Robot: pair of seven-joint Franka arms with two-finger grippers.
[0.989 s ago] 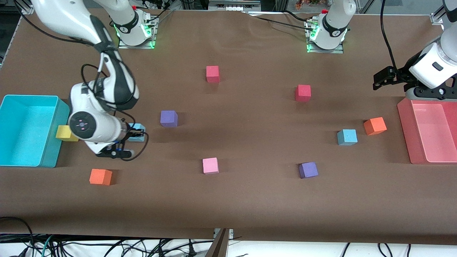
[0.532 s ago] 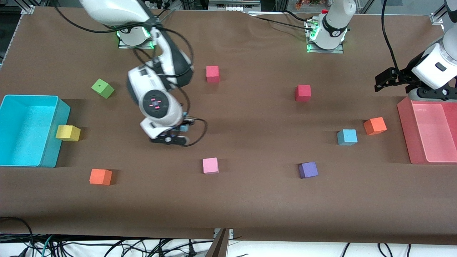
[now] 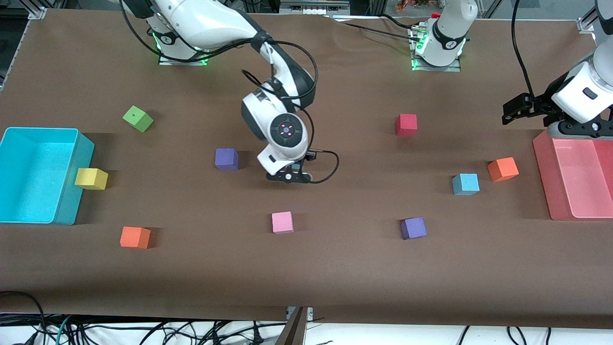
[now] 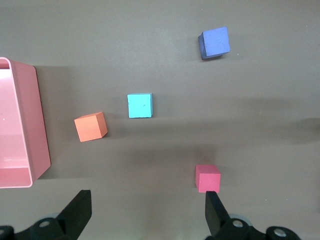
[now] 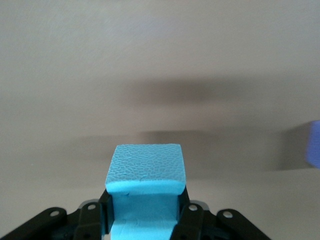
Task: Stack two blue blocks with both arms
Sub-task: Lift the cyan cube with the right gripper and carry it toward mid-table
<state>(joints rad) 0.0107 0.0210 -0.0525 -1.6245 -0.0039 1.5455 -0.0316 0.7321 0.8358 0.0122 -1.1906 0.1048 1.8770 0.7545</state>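
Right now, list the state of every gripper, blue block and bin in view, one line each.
right gripper: shut on the carried blue block, over bare table mid-table.
carried blue block: clamped, lifted.
left gripper: open, empty, arm waiting beside the pink bin.
second blue block: flat on the table, untouched.
pink bin: upright, appears empty.
cyan bin: upright, appears empty.

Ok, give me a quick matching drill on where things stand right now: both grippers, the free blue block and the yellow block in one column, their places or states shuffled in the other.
Things:
1. right gripper
2. left gripper
3. blue block on the table
4. yellow block

Places or states:
A. beside the cyan bin
B. open, up near the pink bin
C. beside the orange block at the left arm's end
D. shut on the other blue block, over the table's middle

Pairs: 1-D, 2-B, 3-C, 4-A
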